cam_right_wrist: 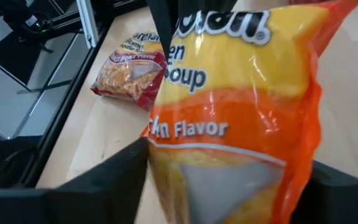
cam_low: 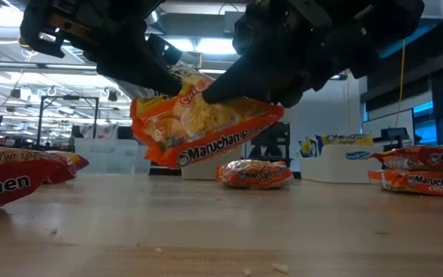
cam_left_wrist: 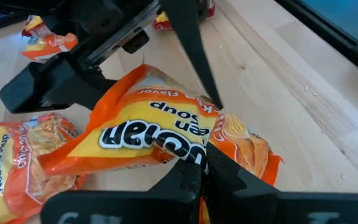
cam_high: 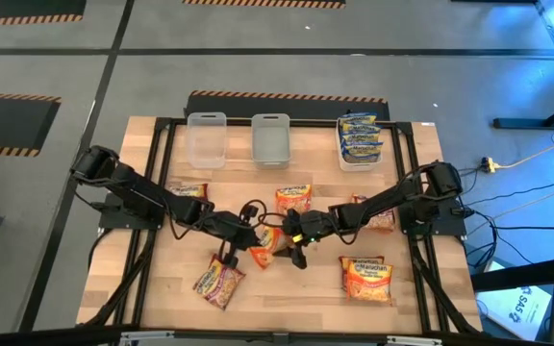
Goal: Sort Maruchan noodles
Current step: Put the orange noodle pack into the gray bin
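Right now we have an orange Maruchan packet (cam_low: 206, 123) lifted clear of the wooden table (cam_low: 221, 231), shared between both arms near the table's middle. Our left gripper (cam_left_wrist: 197, 165) is pressed together on one corner of it, while our right gripper (cam_right_wrist: 229, 180) has its fingers spread on either side of the packet's body, close to it but, as far as we can judge, not yet clamped. That handover is the risk: if the left lets go before the right closes, the slick crinkly bag drops; if both pull at once, the thin plastic could tear or slip out of the corner pinch. Just beside the held packet, another orange packet (cam_high: 293, 198) lies flat, with a brown-pink packet (cam_high: 219, 282) nearer the front edge on the left and an orange one (cam_high: 366, 279) on the right. Farther back, along the far edge, stand two clear tubs (cam_high: 207, 139) that look unfilled, and a third tub (cam_high: 361, 141) holding blue-and-yellow packets, so a wrong-tub drop would spoil the sorting.
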You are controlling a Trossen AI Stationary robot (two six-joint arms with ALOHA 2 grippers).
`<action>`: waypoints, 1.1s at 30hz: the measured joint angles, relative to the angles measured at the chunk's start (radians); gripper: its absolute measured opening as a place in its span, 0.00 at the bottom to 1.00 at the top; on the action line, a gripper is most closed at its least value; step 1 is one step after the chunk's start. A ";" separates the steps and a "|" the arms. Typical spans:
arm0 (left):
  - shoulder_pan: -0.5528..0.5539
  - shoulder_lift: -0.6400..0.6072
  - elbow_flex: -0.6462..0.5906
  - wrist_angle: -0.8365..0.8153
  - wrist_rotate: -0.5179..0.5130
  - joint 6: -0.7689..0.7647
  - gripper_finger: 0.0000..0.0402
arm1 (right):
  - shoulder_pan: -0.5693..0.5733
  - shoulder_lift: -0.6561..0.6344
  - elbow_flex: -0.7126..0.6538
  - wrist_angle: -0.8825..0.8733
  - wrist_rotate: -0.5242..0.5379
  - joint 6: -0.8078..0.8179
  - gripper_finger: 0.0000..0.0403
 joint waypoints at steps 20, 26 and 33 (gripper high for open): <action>0.043 -0.134 0.000 -0.119 -0.013 -0.317 0.22 | 0.002 0.000 0.000 -0.041 0.055 -0.087 0.13; 0.048 -0.239 -0.006 -0.220 -0.021 -0.343 0.22 | 0.046 0.000 -0.001 -0.068 0.231 -0.184 0.10; 0.046 -0.277 -0.070 -0.213 -0.090 -0.417 0.22 | 0.133 -0.037 -0.075 0.004 0.525 -0.291 0.12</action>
